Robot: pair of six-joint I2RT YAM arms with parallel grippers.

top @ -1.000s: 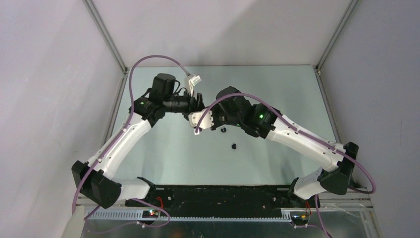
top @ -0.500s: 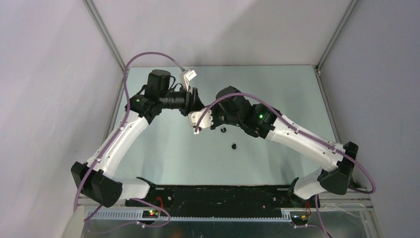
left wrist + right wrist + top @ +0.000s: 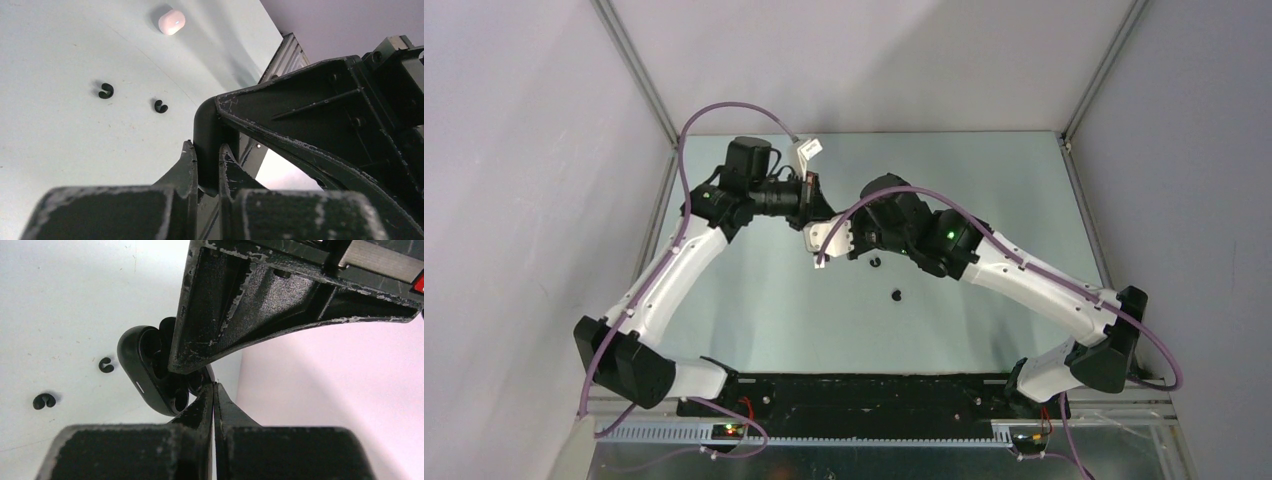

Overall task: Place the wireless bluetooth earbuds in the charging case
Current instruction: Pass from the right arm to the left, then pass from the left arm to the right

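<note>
The charging case (image 3: 145, 371), a glossy black oval, hangs open above the table with its dark sockets facing the right wrist camera. My left gripper (image 3: 206, 146) is shut on the case's body (image 3: 207, 125), seen edge-on between its fingers. My right gripper (image 3: 214, 386) is shut, its tips pinching the thin lid edge of the case. Two black earbuds (image 3: 105, 365) (image 3: 44, 400) lie on the table below; the left wrist view shows them too (image 3: 105, 90) (image 3: 160, 106), as does the top view (image 3: 874, 262) (image 3: 896, 295). The sockets look empty.
A white rounded object (image 3: 171, 22) lies on the table beyond the black buds. Both wrists meet over the table's middle (image 3: 819, 222), where the case is hidden from above. Metal frame rails (image 3: 659, 215) border the pale green table.
My left gripper has shifted slightly toward the back and closed its jaws from wide apart onto the case. The right arm and the two black buds have stayed put.
</note>
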